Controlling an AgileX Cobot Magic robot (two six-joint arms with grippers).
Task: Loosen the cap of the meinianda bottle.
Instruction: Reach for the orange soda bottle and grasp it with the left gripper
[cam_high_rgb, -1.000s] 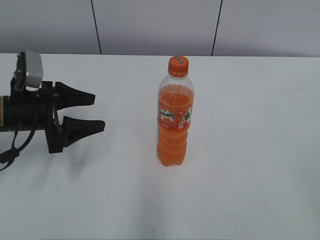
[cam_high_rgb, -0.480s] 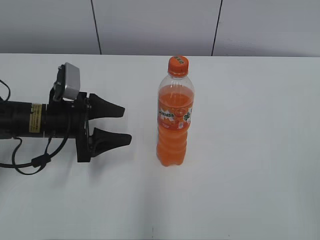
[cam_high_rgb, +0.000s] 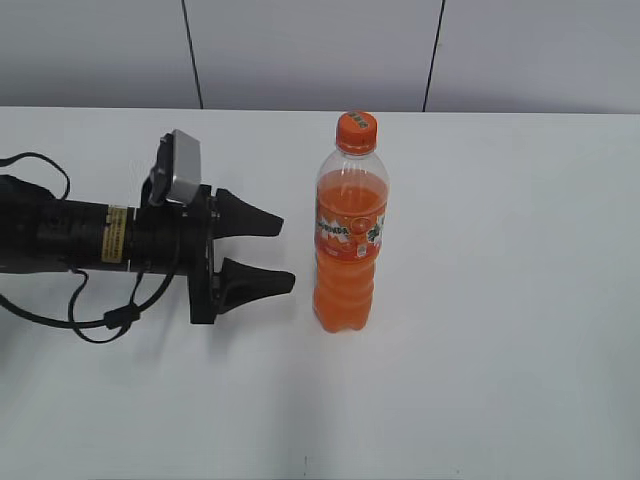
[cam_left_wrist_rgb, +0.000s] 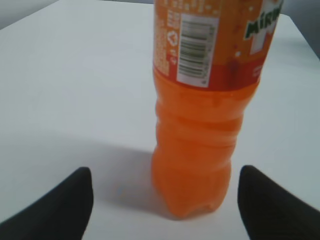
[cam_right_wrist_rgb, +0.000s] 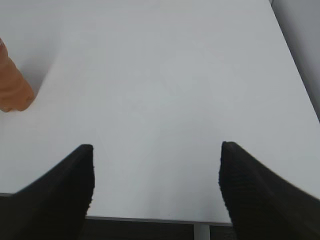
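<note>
So the meinianda bottle (cam_high_rgb: 350, 235) stands upright mid-counter (cam_high_rgb: 500, 300), cap (cam_high_rgb: 357, 128) on and untouched. Left end effector (cam_high_rgb: 282, 255) sits just beside its lower body, jaws spread wide, nothing held. Looks like the approach-to-brace step. Next I'd guess: straddle the bottle and clamp. Right end effector (cam_right_wrist_rgb: 156, 175) gapes empty too, off at the counter edge.

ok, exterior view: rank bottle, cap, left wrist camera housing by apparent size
1. meinianda bottle, clearly largest.
2. Grey wrist camera housing on the left arm.
3. Cap, close to the housing in apparent size, so that ordering is unsure.
</note>
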